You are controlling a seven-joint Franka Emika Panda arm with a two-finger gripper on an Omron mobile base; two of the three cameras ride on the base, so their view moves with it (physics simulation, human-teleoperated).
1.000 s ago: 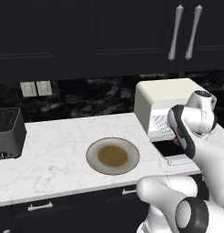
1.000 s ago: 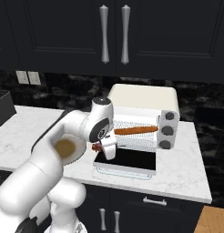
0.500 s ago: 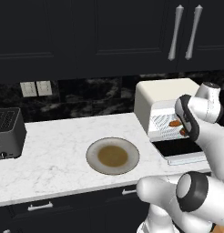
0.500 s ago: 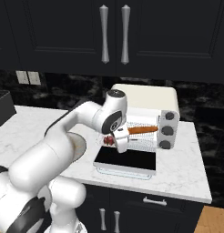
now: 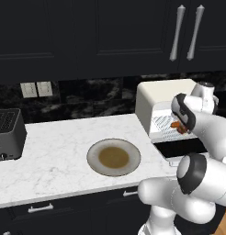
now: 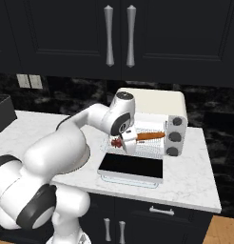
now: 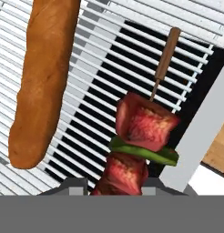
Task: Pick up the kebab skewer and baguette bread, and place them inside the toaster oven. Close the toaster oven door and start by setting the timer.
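While the arm is swinging further right than a second ago, the tool [image 6: 120, 142] is carrying the skewer [image 7: 140, 139] clenched over the oven [image 6: 152, 102] rack, beside the baguette [image 7: 43, 77] already lying there. Door [image 6: 131, 167] is hanging open; plate [image 5: 114, 157] on the desk [image 5: 55, 156] is sitting emptied. Release is looking like the next step.

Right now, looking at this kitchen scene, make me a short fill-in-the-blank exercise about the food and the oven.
1. The gripper is shut on the ____.
2. The baguette bread lies on the wire ____ inside the toaster oven.
3. The toaster oven door is folded down and stands ____.
4. The round plate on the counter holds ____ food.

Missing words: kebab skewer; rack; open; no
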